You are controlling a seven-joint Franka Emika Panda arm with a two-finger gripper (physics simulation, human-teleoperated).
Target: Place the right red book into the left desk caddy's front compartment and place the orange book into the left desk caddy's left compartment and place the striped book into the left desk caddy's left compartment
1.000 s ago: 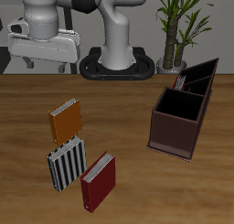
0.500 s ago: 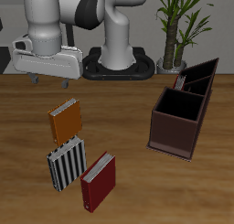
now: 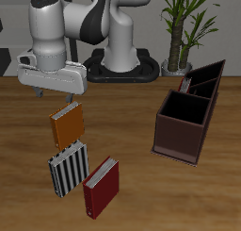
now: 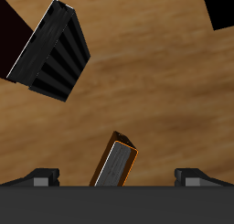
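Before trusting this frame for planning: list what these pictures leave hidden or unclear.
- Claw: in the exterior view both fingers show below its housing; the wrist view shows only fingertips, wide apart.
- Left desk caddy: its walls hide the compartment floors in the exterior view.
- A red object in the farther box: mostly hidden by that box's wall.
- Red book: cut off by the wrist view's edge.

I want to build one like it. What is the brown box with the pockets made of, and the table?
The left desk caddy looks like dark reddish-brown wood with a smooth, dull finish: thin flat walls and dividers, though no grain shows, so painted board is possible. The table looks like varnished wood, with long brown grain streaks. Both are simulator renders, so this is only their look.
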